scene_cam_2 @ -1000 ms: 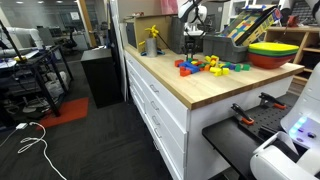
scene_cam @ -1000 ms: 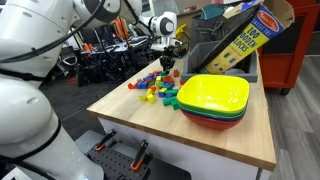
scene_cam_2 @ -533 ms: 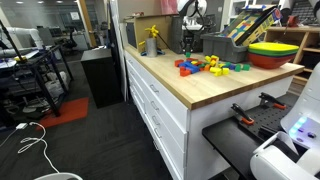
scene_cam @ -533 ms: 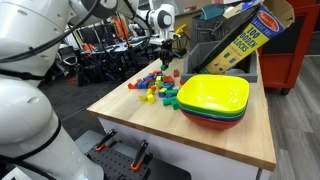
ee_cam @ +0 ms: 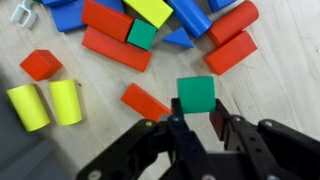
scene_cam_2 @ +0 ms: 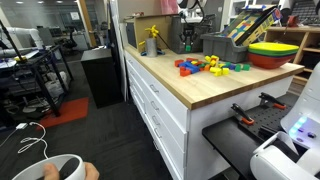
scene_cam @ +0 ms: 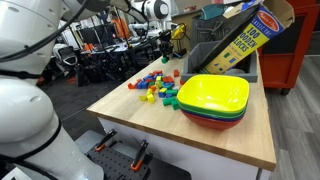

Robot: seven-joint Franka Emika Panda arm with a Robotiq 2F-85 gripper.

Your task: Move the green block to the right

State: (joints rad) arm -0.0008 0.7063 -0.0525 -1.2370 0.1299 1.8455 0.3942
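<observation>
In the wrist view my gripper [ee_cam: 197, 120] is shut on a green block [ee_cam: 196, 94], held between the two black fingers above the wooden table [ee_cam: 280, 90]. Below it lies a pile of red, blue and yellow blocks [ee_cam: 118, 48] with a second, smaller green block [ee_cam: 142, 35] among them. In both exterior views the gripper [scene_cam: 165, 47] [scene_cam_2: 187, 40] hangs well above the block pile [scene_cam: 158, 88] [scene_cam_2: 210, 66] at the far part of the table. The held block is visible there.
A stack of yellow, green and red bowls [scene_cam: 215, 100] [scene_cam_2: 272, 50] stands on the table beside the pile. A block box [scene_cam: 245, 40] and a grey bin [scene_cam_2: 215, 44] stand behind. Two yellow cylinders [ee_cam: 48, 102] lie apart from the pile.
The gripper has risen from just above the block pile to well above the table.
</observation>
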